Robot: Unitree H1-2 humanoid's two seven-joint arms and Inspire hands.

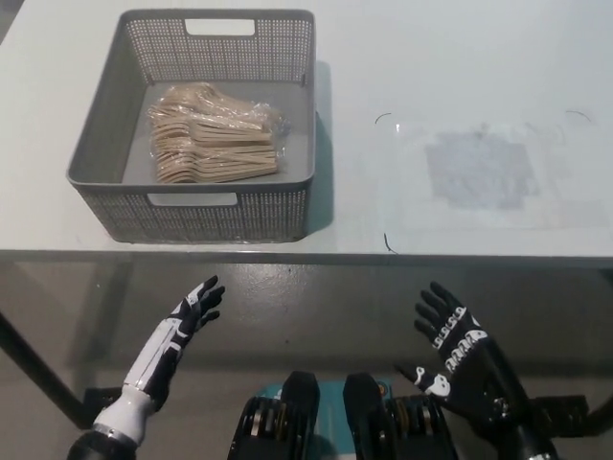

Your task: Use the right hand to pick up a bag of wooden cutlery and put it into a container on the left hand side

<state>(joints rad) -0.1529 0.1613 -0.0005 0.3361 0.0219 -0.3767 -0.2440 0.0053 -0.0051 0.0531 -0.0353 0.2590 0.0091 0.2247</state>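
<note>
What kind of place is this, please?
Probably a lab or test bench: a plain white table, a grey basket holding bagged wooden cutlery, and a marked clear mat.

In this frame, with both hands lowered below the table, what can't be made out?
- Head view: how many clear bags of wooden cutlery lie in the grey perforated basket; the wrap blurs their edges.
- The black right hand: its wrist is cut off by the bottom edge.
- The white left hand: its arm leaves the frame.

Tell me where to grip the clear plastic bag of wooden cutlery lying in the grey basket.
Probably grip the clear plastic bag of wooden cutlery across its middle, coming from straight above: it lies flat on the floor of the grey perforated basket, whose walls block any sideways approach.
</note>
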